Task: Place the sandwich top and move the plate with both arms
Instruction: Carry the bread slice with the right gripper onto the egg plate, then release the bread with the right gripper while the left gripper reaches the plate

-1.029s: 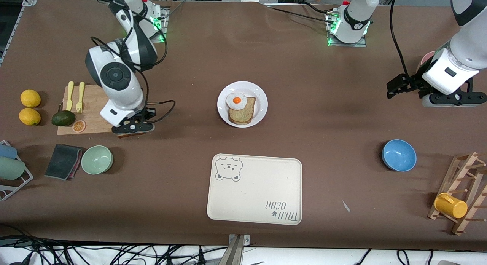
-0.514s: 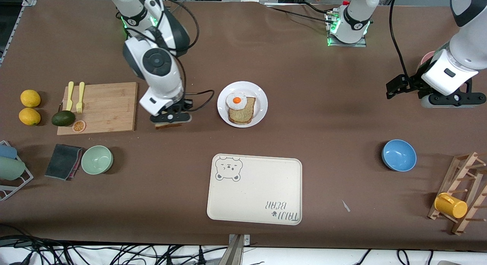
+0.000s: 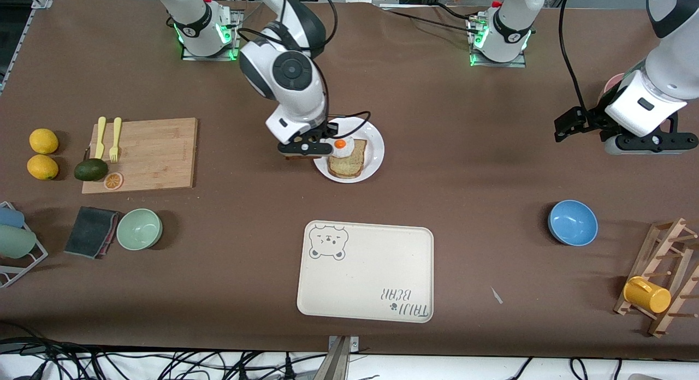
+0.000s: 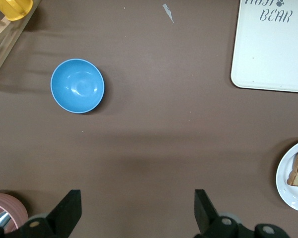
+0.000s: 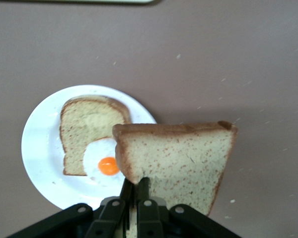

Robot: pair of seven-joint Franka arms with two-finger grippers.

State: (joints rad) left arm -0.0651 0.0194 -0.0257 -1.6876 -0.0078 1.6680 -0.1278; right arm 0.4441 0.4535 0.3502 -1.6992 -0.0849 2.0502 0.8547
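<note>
Bread held edge-on in the right claw point(image 3: 303, 149) is what the coming move turns on: the squarish speckled wholegrain slice with the dark brown crust point(image 5: 176, 158), the sandwich top, hangs over the rim of the small round white plate point(image 3: 375, 145) at the side toward the right arm's end of the bench point(image 3: 464, 167). The smaller bread slice point(image 3: 347, 162) and the fried egg point(image 3: 338, 144) lie a little further in, toward the plate's middle, so the slice looks to need a short carry that way before release. The right claw's fingers are pressed onto the slice's lower edge, pinching it; the slice stands roughly upright in the grip, crust uppermost in the right wrist view. The left claw point(image 4: 136, 210) is spread wide and holds nothing; that arm waits over bare bench near the left arm's end, well apart from the plate.
</note>
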